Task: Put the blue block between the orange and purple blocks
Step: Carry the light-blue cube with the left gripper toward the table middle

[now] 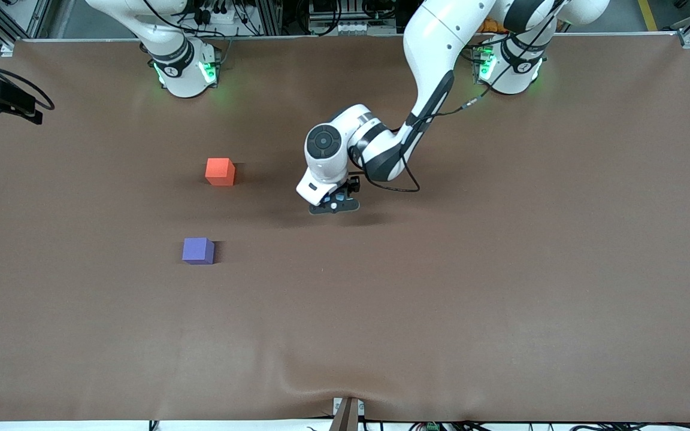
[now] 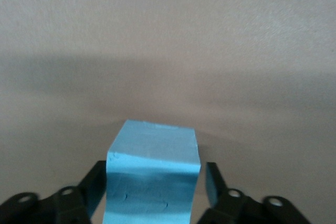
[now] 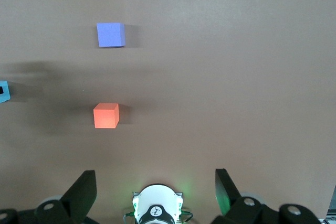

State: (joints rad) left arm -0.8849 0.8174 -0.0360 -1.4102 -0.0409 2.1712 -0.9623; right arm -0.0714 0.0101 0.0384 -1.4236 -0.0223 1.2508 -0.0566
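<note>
Orange-red matte cube (image 1: 220, 171) sat on the brown cloth-covered counter (image 1: 501, 269) toward the right arm's end, with the violet-purple matte cube (image 1: 198, 250) nearer the front camera, well apart from it. Right tool (image 3: 155, 190) waited high over its own base, fingers spread, holding nothing. Left tool (image 1: 334, 205) hung over the middle of the counter, opening around the light sky-blue matte cube (image 2: 152, 179), which was in the gap between the black fingers (image 2: 89, 190) and looked lifted just off the surface. Best done by carrying the blue cube low toward the right arm's end, stopping on the line joining the two cubes, roughly midway, faces squared to theirs, lowering until seated before letting go, without nudging either neighbour.
</note>
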